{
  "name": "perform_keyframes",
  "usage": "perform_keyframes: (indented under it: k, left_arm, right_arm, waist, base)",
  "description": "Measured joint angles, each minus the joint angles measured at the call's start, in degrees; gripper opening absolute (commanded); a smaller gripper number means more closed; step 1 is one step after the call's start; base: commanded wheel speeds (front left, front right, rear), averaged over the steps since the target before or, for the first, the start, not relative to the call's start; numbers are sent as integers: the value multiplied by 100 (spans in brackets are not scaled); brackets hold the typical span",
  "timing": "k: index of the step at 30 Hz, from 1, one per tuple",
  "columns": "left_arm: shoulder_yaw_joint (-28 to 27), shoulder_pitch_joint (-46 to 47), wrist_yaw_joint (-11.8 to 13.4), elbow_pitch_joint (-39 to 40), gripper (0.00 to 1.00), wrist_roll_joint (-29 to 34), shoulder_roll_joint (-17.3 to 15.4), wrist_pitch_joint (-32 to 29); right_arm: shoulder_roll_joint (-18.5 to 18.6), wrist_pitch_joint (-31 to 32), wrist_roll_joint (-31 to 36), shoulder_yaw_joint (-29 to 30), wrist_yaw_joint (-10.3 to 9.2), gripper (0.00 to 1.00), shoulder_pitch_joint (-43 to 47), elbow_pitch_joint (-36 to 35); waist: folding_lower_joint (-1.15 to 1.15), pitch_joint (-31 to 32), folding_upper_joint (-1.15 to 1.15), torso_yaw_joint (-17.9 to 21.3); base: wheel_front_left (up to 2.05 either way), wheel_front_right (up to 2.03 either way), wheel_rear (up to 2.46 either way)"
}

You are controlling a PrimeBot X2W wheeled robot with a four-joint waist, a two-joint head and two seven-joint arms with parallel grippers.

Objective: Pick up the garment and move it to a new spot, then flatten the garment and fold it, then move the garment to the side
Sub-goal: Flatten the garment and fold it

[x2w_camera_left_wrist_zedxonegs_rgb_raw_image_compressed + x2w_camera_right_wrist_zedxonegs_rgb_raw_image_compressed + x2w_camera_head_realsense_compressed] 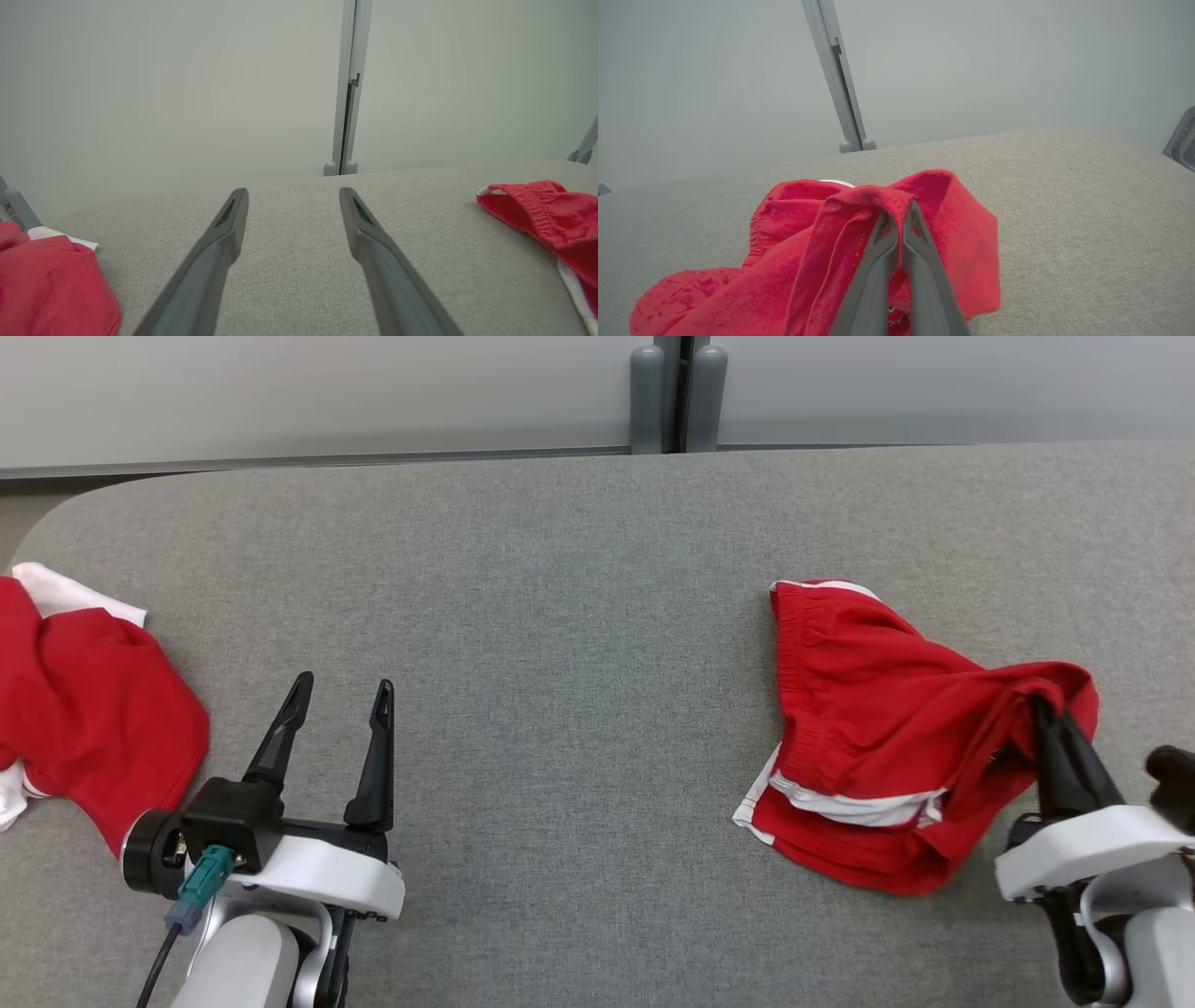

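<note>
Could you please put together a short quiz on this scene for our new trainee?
1. True or false: the left gripper is shut.
2. What does the right gripper pinch? A) the red garment B) a sponge C) nothing
3. Fill in: another red cloth lies at the table's ___ edge, by the robot's own sides.
Key: 1 false; 2 A; 3 left.
</note>
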State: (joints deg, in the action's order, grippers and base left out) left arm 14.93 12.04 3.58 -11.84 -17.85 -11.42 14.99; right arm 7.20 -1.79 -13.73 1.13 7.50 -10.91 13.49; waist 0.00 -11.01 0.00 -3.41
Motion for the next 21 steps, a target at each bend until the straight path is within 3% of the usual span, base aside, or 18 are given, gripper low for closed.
perform_keyframes:
  k: [3,4,6,8,9,15,21]
  left_arm:
    - [-25,19,-1,3,100,22,13,0]
    - [-31,23,-1,3,100,24,22,0]
    - [-40,30,-1,-1,100,55,30,0]
    - [-63,47,-2,-1,100,70,46,0]
    - [-67,59,-3,-4,100,74,54,0]
    - [-145,100,-5,3,100,115,97,0]
    - [-229,17,1,67,100,164,131,0]
  right_arm:
    - [-38,3,-118,402,-1,2,-15,120]
    - [-54,5,-181,515,-1,19,-26,181]
    - [-75,10,-263,728,-1,44,-28,312]
    - [-63,2,-308,955,-1,89,-30,485]
    - [-49,-20,-324,1048,-1,100,-30,570]
    - [2,-392,-403,1462,-1,100,-88,634]
    - [104,-549,-315,1294,-1,100,-89,32]
  waist:
    - [0,-41,0,20]
    - [0,-57,0,27]
    - [0,-90,0,43]
    - [0,-119,0,59]
    - [0,-131,0,67]
    - [0,-132,0,126]
    - [0,-27,0,181]
  base:
    - [0,0,0]
    - [0,0,0]
    - [0,0,0]
    - [0,0,0]
    - [0,0,0]
    - [0,0,0]
    - [0,0,0]
